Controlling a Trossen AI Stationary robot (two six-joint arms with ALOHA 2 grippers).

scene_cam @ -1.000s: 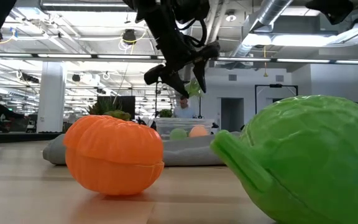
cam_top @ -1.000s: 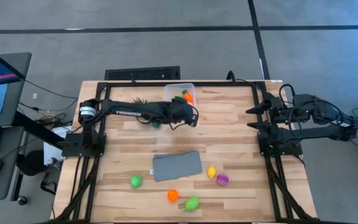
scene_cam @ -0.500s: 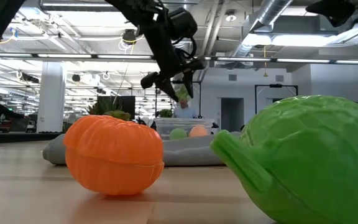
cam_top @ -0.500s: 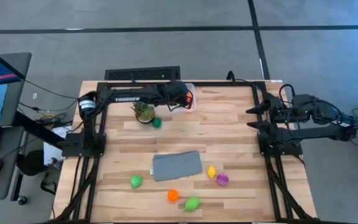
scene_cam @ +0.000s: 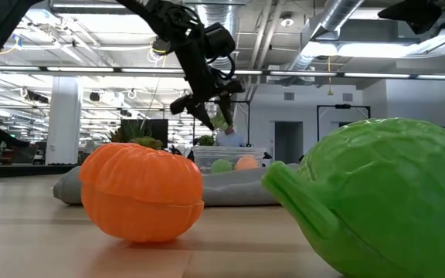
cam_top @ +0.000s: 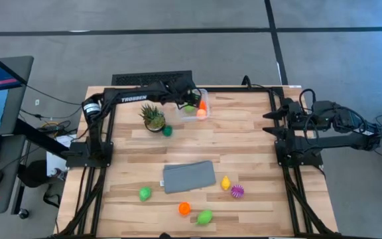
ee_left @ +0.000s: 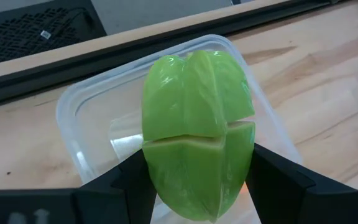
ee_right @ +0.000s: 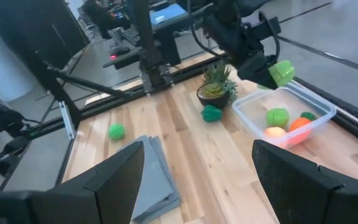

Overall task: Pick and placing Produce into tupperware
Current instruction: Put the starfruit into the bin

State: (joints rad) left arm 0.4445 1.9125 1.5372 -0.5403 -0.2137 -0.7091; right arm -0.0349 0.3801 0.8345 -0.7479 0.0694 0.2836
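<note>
Left tool (cam_top: 190,101) is clamped on a ribbed light-green fruit (ee_left: 196,134), hanging above the tupperware (cam_top: 202,93) at the worktop's (cam_top: 244,146) 12 o'clock edge. In the left wrist view the fruit sits squarely over the clear tub's open mouth, long axis running roughly along the tool's pointing direction, jaws pressing its two flanks. The key relation: the tub is straight below the held piece, so the coming move looks like a plain drop or short descent, no sideways correction needed (judgement only).

The tub already holds a green piece (ee_right: 277,116) and an orange one (ee_right: 299,123), seen from the right wrist view; the free space looks to be nearer the tool, so the release should favour that end.

Right tool (cam_top: 266,124) waits at 3 o'clock by its own base, jaws spread wide and empty. The left arm is plainly the nearer one to the tub.

Remaining produce: a dark green piece (cam_top: 167,131) beside the potted plant (cam_top: 152,117), and five more around the grey cloth (cam_top: 189,176) toward 6 o'clock.

Versus a second ago: the left tool was over mid-worktop, short of the tub; it has since swung toward 12 o'clock and now covers it. The right arm has not moved.
</note>
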